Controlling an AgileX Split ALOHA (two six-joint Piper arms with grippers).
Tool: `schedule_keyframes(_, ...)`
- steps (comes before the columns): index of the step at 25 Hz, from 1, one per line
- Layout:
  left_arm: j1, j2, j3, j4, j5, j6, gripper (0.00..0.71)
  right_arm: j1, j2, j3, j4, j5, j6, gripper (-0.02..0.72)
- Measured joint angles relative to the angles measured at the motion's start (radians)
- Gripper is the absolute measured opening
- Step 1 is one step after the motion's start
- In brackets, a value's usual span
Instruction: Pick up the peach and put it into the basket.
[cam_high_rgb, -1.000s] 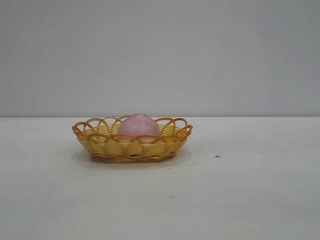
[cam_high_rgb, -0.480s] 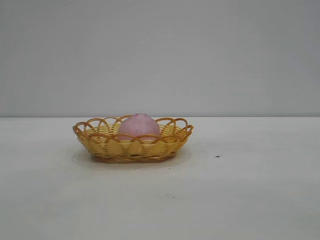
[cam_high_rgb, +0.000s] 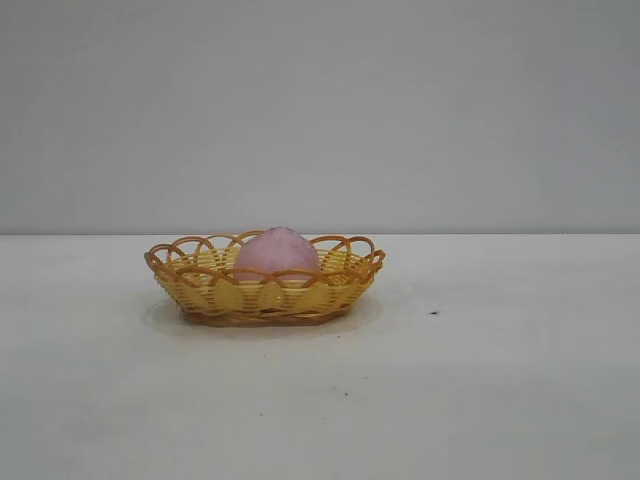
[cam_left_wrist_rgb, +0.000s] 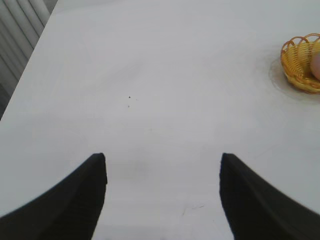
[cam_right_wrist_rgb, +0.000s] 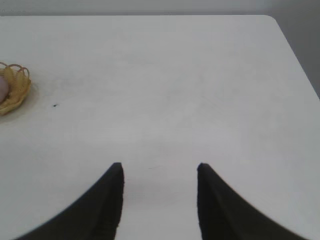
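The dusty-pink peach (cam_high_rgb: 277, 251) rests inside the yellow wicker basket (cam_high_rgb: 215, 296) with the orange looped rim, left of the table's middle in the exterior view. Neither arm shows in that view. My left gripper (cam_left_wrist_rgb: 162, 159) hangs open over bare table, far from the basket (cam_left_wrist_rgb: 295, 67) at the edge of its wrist view, where a sliver of the peach (cam_left_wrist_rgb: 316, 66) shows. My right gripper (cam_right_wrist_rgb: 160, 167) is open as well, with nothing between its fingers; the basket (cam_right_wrist_rgb: 18, 87) and a bit of peach (cam_right_wrist_rgb: 3, 90) sit far off at that view's edge.
The white table (cam_high_rgb: 480, 390) spreads all round the basket, with a small dark speck (cam_high_rgb: 434, 313) to the basket's right. A plain grey wall (cam_high_rgb: 320, 110) stands behind. The table's edge (cam_left_wrist_rgb: 25, 65) and a ribbed grey surface (cam_left_wrist_rgb: 17, 20) show beyond the left gripper.
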Motion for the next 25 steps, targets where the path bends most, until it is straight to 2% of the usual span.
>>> schedule_keyframes(13, 0.000, 0.000, 0.002, 0.000, 0.000, 0.000, 0.421, 0.000, 0.000, 0.000, 0.000, 0.000, -0.001, 0.335)
schedule_keyframes(17, 0.027, 0.000, 0.002, 0.000, 0.000, 0.000, 0.421, 0.000, 0.000, 0.000, 0.000, 0.000, -0.001, 0.335)
schedule_keyframes(18, 0.034, 0.000, 0.002, 0.000, 0.000, 0.000, 0.421, 0.000, 0.000, 0.000, 0.000, 0.000, -0.001, 0.283)
schedule_keyframes(21, 0.038, 0.000, 0.002, 0.000, 0.000, 0.000, 0.421, -0.001, 0.000, 0.000, 0.002, 0.000, -0.001, 0.283)
schedule_keyframes(22, 0.038, 0.000, 0.002, 0.000, 0.000, 0.000, 0.421, -0.001, 0.000, 0.000, 0.002, 0.000, -0.001, 0.230)
schedule_keyframes(25, 0.038, 0.000, 0.002, 0.000, 0.000, 0.000, 0.421, -0.002, 0.000, 0.000, 0.002, 0.000, -0.001, 0.230)
